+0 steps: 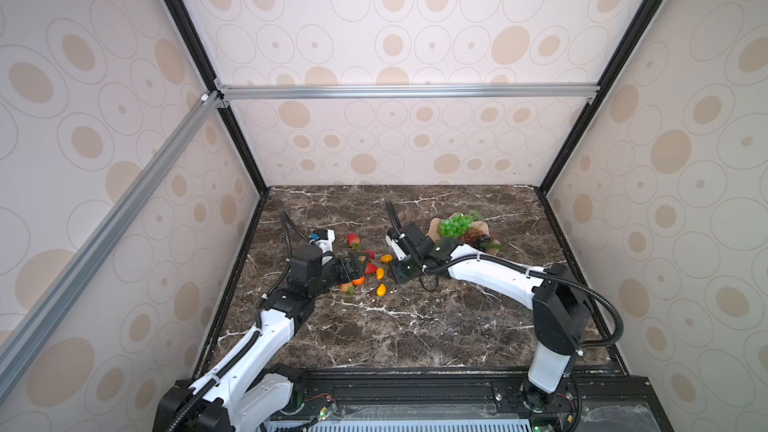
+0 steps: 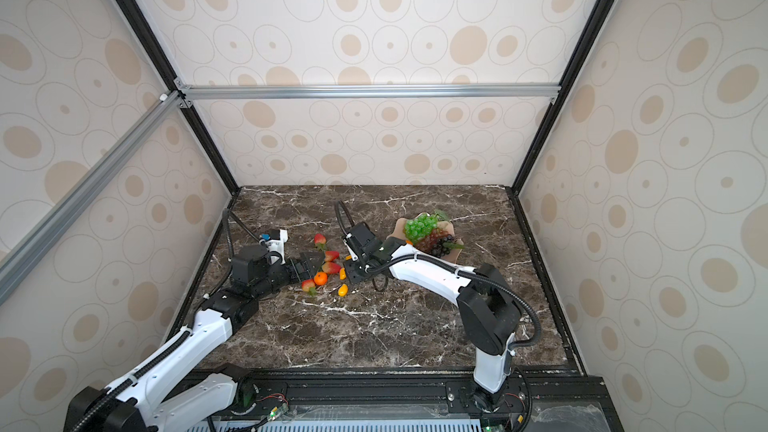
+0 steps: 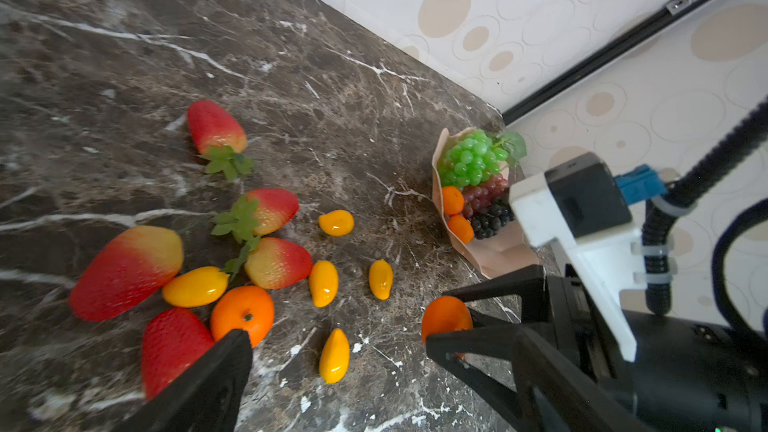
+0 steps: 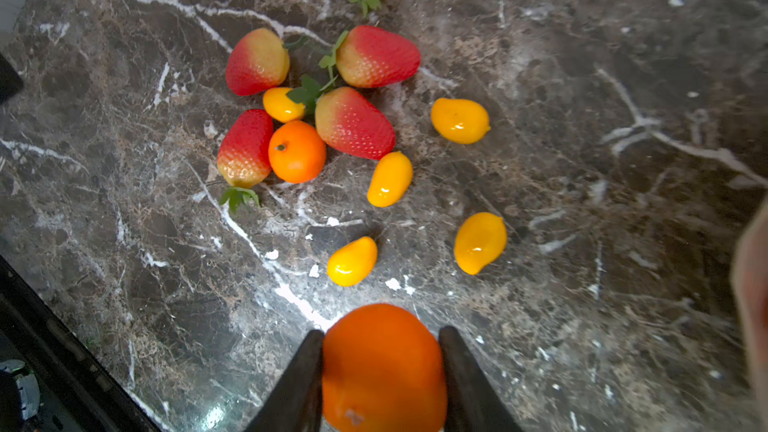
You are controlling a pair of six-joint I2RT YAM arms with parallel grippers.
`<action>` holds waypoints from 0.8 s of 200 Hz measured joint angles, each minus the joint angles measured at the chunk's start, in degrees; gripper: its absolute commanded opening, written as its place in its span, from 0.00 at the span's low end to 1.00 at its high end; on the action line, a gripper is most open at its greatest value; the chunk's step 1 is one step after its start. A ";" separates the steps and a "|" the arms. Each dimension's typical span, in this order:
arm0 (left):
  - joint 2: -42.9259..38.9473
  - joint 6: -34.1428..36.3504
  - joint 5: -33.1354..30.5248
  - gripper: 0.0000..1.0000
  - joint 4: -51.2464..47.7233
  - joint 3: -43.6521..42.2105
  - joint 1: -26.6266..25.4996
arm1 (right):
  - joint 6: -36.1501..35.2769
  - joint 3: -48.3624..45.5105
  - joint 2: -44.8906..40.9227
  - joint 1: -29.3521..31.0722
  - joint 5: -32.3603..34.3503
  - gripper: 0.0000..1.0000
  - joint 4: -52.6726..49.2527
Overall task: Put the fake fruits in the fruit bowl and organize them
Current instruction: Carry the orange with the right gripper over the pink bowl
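Fruit bowl [image 2: 400, 229] partly behind right arm [image 2: 428, 274]

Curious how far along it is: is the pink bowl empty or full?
Partly filled: the fruit bowl holds green grapes, red-purple grapes, black grapes and two tangerines; bare pink floor shows beside them.

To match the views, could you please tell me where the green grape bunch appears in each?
In both top views: green grape bunch right of centre, in the fruit bowl.
Left wrist: grapes in the fruit bowl.
Right wrist: not in it.
Shared landmark: loose tangerine among strawberries.
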 measured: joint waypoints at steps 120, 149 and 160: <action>19.93 0.37 -3.48 0.98 13.66 9.86 -16.44 | 0.50 -4.20 -5.77 -14.47 2.14 0.39 -0.92; 23.39 0.37 -3.82 0.98 15.91 12.02 -18.12 | 0.55 -4.07 -5.42 -16.57 2.40 0.39 -1.40; 24.41 0.33 -4.02 0.98 16.81 12.31 -18.34 | 0.52 -3.37 -4.52 -17.16 2.58 0.39 -1.79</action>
